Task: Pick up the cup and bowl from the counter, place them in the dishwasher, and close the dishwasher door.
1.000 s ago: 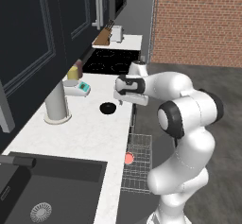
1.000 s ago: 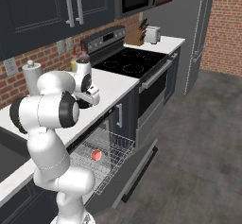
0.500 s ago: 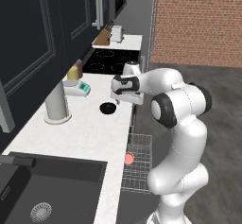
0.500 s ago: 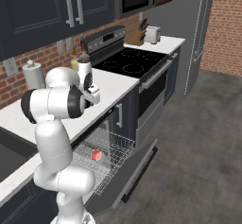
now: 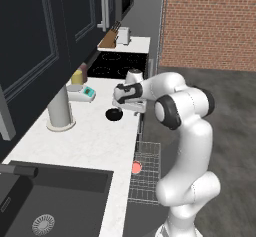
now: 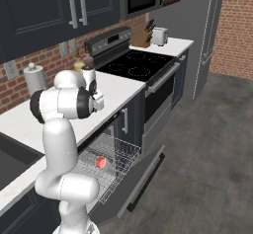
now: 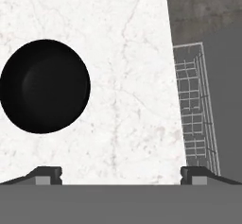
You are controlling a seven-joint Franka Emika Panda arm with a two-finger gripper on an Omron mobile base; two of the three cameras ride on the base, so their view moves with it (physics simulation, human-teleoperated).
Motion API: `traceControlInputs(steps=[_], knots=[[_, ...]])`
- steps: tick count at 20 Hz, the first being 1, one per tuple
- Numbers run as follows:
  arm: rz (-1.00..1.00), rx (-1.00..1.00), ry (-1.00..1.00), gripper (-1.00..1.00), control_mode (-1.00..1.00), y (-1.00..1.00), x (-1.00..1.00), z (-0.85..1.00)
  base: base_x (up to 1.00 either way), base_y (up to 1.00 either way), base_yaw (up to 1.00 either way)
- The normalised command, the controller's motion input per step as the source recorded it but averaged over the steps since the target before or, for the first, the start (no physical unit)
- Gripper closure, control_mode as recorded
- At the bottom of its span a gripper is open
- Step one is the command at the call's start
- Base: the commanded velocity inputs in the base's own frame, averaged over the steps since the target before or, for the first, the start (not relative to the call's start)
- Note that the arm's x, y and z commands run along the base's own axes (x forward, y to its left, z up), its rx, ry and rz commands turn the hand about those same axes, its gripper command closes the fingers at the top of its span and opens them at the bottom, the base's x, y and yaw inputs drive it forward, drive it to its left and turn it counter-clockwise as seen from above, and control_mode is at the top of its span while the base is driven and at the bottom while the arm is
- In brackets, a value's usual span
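Fingers (image 7: 121, 173) spread wide, holding nothing, hovering over the white surface (image 7: 127, 76). Bowl (image 7: 44, 86) sits upright on the surface, off to one side of the fingers in the hand view, not between them. Cup (image 5: 136, 167), red inside showing, lies in the wire rack (image 5: 147, 173) of the dishwasher (image 6: 116, 171). Dishwasher door (image 6: 141, 181) is down, open.
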Motion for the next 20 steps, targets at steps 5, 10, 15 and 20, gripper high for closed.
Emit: traceControlInputs(steps=[5,10,15,20], knots=[[0.0,0.0,0.0,-1.0,-1.0,0.08,0.41,-0.15,0.0,0.0,0.0],[0.0,0.01,0.01,-1.0,-1.0,0.0,0.34,-0.21,0.0,0.0,0.0],[0.0,0.01,0.0,-1.0,-1.0,0.01,0.29,-0.25,0.0,0.0,0.0],[0.0,0.0,0.0,-1.0,-1.0,0.06,0.14,-0.22,0.0,0.0,0.0]])
